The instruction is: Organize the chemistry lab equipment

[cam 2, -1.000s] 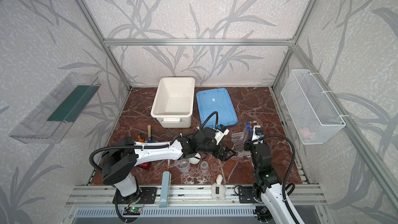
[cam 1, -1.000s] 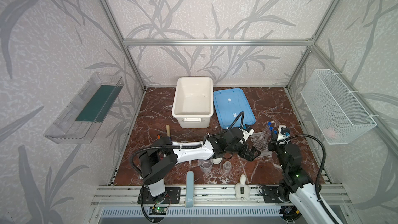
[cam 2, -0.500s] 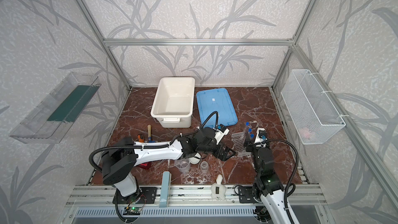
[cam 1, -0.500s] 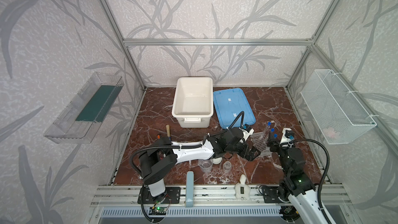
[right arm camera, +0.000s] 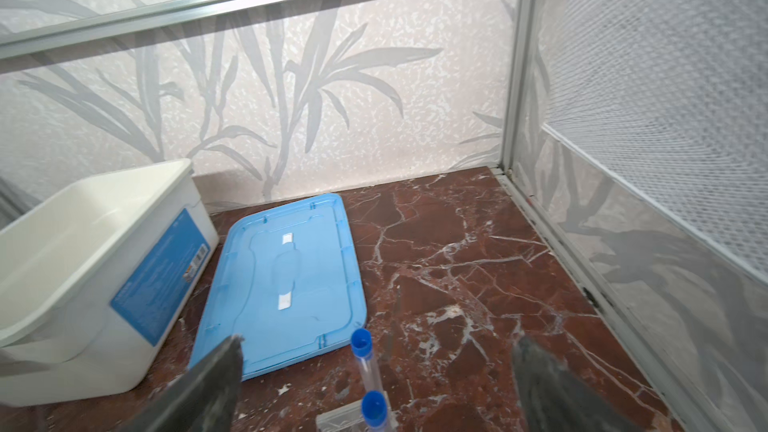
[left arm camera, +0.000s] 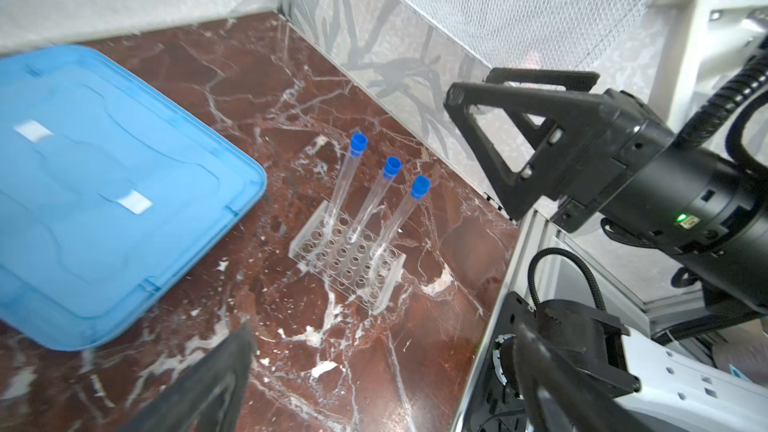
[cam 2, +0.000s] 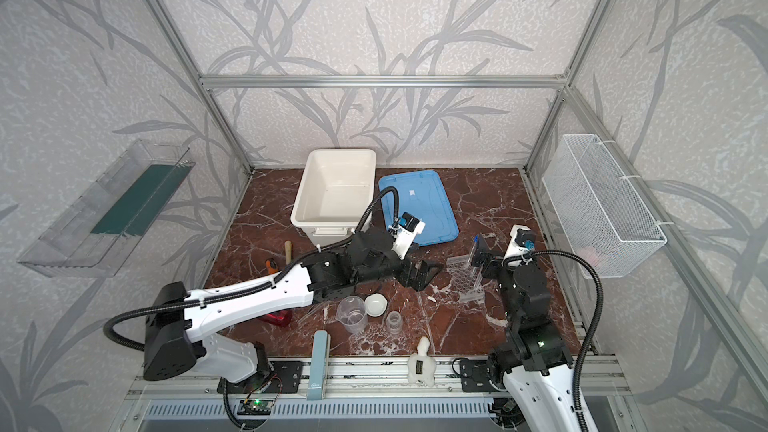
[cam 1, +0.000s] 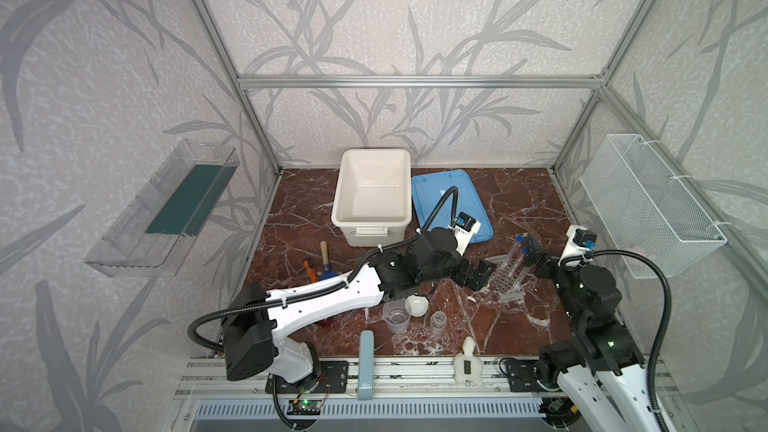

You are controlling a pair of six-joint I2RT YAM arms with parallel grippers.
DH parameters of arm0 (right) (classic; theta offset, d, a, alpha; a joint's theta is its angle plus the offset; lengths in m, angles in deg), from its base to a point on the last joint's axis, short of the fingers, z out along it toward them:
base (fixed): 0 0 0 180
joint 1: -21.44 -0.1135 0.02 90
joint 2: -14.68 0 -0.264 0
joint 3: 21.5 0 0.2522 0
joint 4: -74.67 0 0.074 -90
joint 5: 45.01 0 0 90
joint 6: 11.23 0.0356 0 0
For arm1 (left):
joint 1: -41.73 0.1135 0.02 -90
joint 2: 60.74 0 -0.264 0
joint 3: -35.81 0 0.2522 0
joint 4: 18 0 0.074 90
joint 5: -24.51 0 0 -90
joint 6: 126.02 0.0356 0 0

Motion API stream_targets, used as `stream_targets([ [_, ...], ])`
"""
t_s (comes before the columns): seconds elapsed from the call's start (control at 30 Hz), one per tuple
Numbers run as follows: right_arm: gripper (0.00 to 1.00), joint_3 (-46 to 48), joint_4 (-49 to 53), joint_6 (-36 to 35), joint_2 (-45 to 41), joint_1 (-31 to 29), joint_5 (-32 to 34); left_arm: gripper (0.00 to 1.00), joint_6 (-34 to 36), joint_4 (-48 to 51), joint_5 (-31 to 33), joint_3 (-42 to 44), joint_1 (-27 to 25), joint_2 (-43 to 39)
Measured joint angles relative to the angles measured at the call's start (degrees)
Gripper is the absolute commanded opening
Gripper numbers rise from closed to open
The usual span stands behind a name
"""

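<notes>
A clear perforated rack [left arm camera: 347,257] stands on the marble floor with three blue-capped test tubes [left arm camera: 392,168] leaning in it; it also shows in both top views [cam 1: 505,282] [cam 2: 463,278]. My right gripper [cam 1: 536,260] [right arm camera: 376,367] is open just right of and above the tubes [right arm camera: 360,340], its fingers [left arm camera: 519,139] wide apart and touching nothing. My left gripper [cam 1: 478,274] [left arm camera: 374,376] is open and empty, just left of the rack. The spouted beaker [cam 1: 397,317], the white dish [cam 1: 417,306] and the smaller cup [cam 1: 438,322] stand near the front edge.
A white bin [cam 1: 370,235] and a blue lid [cam 1: 440,197] lie at the back. The blue trowel [cam 1: 326,259] lies behind my left arm and the red-handled tool [cam 1: 309,270] in front of it. A wire basket [cam 1: 648,201] hangs on the right wall and a clear shelf [cam 1: 166,209] on the left wall.
My right gripper has opened, let go of a test tube that now stands in the rack, and drawn back to the right. The left arm has risen.
</notes>
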State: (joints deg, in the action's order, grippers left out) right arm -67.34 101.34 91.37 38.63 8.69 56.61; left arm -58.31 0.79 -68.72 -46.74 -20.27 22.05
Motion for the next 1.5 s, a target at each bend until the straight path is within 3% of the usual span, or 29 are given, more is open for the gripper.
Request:
stream_targets([
  [0.17, 0.99, -13.94, 5.90, 2.43, 12.72, -0.42, -7.06, 0.99, 3.54, 6.10, 2.56, -4.48, 2.56, -4.15],
  [0.33, 0.99, -22.27, 9.29, 2.80, 19.67, -6.99, -9.40, 0.99, 4.24, 11.54, 6.99, -5.31, 6.64, -8.92],
  [0.53, 0.99, -23.89, 10.12, 0.96, 24.98, -17.25, -5.46, 0.99, 0.79, 19.71, 5.16, -10.05, 20.81, -7.28],
  [0.7, 0.99, -26.53, 9.57, -5.70, 33.29, -25.66, 0.35, 0.99, 0.07, 23.78, 3.15, -11.96, 30.53, -5.22],
  [0.9, 0.99, -24.87, 2.38, -9.55, 39.26, -26.58, -2.60, 0.99, -0.81, 29.64, -1.14, -17.11, 42.32, -0.39],
  [1.0, 0.99, -28.63, 2.03, -9.42, 45.57, -26.58, -5.31, 0.99, -1.57, 32.44, -0.68, -19.43, 47.12, 2.82],
  [1.2, 0.99, -38.64, 1.68, -7.48, 59.19, -26.58, -10.78, 0.89, -2.73, 38.42, 2.93, -23.15, 51.82, 8.09],
  [1.5, 0.99, -37.18, 0.61, -4.13, 61.16, -26.58, -13.60, 0.67, -2.84, 40.89, 8.48, -30.62, 52.74, 18.36],
])
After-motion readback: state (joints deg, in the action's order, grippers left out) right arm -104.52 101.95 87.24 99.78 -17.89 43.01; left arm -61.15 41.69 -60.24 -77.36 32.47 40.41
